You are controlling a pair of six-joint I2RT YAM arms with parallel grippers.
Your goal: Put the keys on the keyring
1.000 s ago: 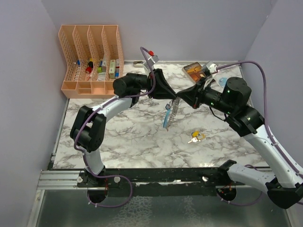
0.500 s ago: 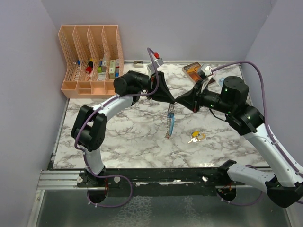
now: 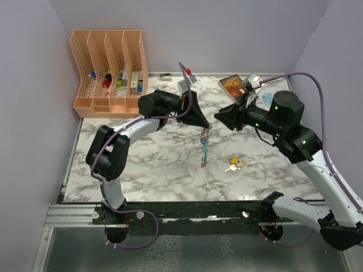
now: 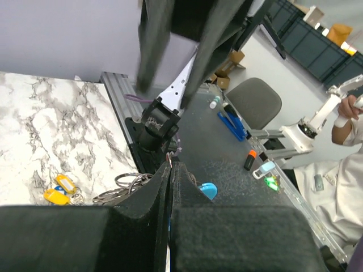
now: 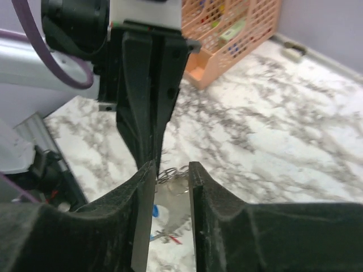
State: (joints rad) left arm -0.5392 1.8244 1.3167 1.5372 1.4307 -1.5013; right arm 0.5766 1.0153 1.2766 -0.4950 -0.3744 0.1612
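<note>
Left hand pinches the thin metal keyring with its light-blue piece. Right hand gapes slightly (yellow key tags illegible).

High rear overview; close opposed wrist views; shared keyring

Your tabletop is white marble with grey veins, closed in by plain lavender walls at the back and both sides under even light. Past the near edge, the left wrist view shows you a grey office chair and dark storage bins.
</note>
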